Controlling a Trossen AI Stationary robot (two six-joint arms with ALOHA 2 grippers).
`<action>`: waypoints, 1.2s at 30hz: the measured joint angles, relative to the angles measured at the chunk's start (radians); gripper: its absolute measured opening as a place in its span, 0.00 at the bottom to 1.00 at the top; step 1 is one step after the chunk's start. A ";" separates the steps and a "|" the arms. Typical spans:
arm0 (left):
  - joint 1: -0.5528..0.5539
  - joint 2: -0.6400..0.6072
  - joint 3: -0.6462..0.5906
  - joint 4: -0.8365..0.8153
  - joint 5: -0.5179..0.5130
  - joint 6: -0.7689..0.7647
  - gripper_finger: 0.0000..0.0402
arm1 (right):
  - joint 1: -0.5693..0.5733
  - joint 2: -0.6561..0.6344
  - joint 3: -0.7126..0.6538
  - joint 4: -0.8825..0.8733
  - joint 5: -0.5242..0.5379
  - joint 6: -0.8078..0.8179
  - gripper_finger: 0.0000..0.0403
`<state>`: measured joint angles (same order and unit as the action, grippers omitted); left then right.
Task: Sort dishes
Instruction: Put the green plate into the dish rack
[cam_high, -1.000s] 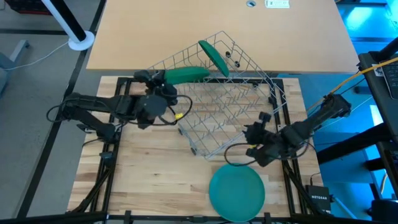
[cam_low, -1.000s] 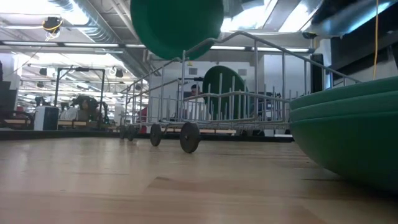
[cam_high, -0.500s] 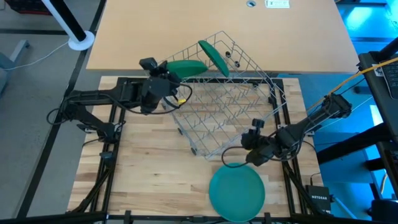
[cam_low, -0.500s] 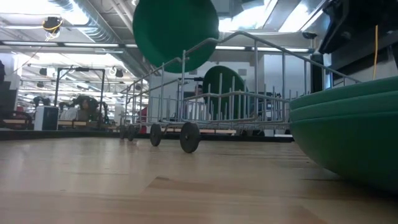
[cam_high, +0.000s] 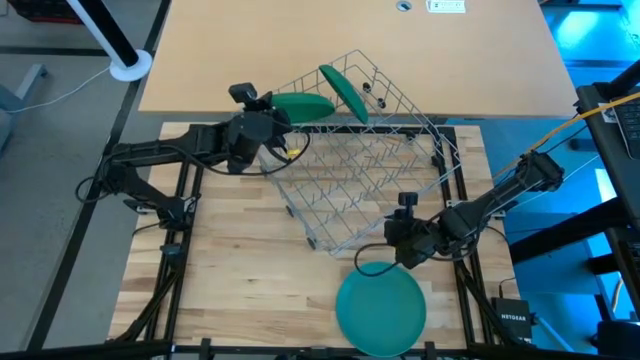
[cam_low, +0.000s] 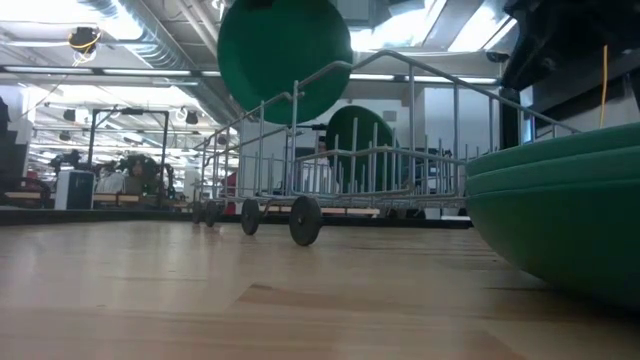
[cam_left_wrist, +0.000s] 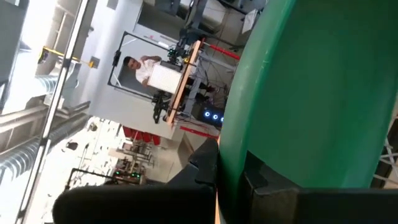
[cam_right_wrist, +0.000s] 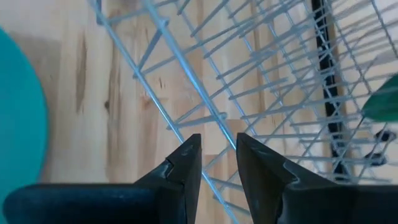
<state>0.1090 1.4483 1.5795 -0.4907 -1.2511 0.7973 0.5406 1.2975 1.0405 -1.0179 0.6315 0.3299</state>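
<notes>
Plates: one (cam_high: 300, 105) is clamped by the left hand (cam_high: 268, 115) above the rack's (cam_high: 370, 170) left edge; another (cam_high: 345, 92) stands inside; a stack, apparently, (cam_high: 380, 310) lies on the bench (cam_high: 240, 270). Right hand (cam_high: 395, 240), fingers slightly parted, hovers beside the rack.

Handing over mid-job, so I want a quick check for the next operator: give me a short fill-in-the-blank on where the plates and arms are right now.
1. The left gripper holds a green plate above the ____.
2. The number of plates already standing in the wire rack is ____.
3. The stack of plates lies near the ____ gripper.
4. The right gripper holds ____.

Missing words: rack; one; right; nothing
</notes>
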 joint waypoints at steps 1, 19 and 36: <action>0.003 0.000 0.000 0.013 0.009 0.009 0.01 | -0.007 0.008 0.000 0.000 0.000 -0.022 0.26; 0.002 0.000 0.000 0.198 0.070 0.188 0.01 | -0.089 0.075 0.010 0.022 0.038 -0.154 0.12; 0.002 0.000 0.000 0.196 0.070 0.205 0.00 | -0.090 0.076 0.055 -0.038 -0.115 -0.153 0.10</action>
<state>0.1112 1.4483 1.5795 -0.2951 -1.1812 1.0019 0.4503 1.3735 1.0958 -1.0561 0.5168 0.1772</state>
